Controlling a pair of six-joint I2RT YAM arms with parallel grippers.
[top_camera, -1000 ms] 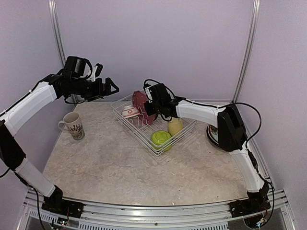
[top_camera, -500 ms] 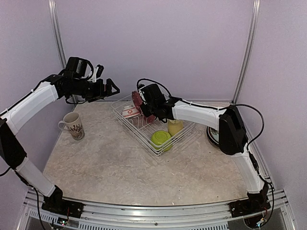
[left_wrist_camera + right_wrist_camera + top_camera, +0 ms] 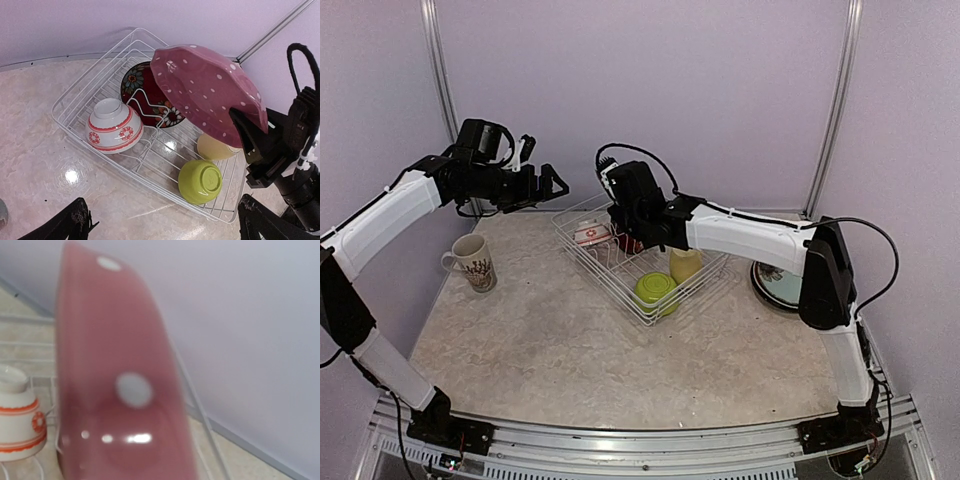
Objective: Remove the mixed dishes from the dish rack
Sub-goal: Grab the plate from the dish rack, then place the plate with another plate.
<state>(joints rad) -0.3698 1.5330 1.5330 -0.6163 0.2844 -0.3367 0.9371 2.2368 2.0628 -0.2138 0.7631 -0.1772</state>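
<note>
Pink with white dots, the pink plate (image 3: pixel 207 92) is tilted over the far side of the rack (image 3: pixel 90 69). Your right fingers (image 3: pixel 250 135) are clamped on its rim. In your right wrist view the plate is a blur that fills about a third of the picture (only its dots read clearly).

Your left fingers (image 3: pixel 75 222) are spread wide apart with nothing between them, in the air to the left of the rack.

Inside the rack, the red plate (image 3: pixel 142 92), which has a flower pattern, leans among the prongs. The red-white bowl (image 3: pixel 114 125) sits upside down just beside it. The green bowl (image 3: pixel 200 181) sits upside down near the front corner, with the cup (image 3: pixel 215 147) right behind it.

Outside the rack, the mug (image 3: pixel 472 262) stands upright on the tabletop (image 3: pixel 570 350) at the left. The teal plate (image 3: pixel 775 285) lies on the tabletop at the right, partly hidden behind your right arm.
</note>
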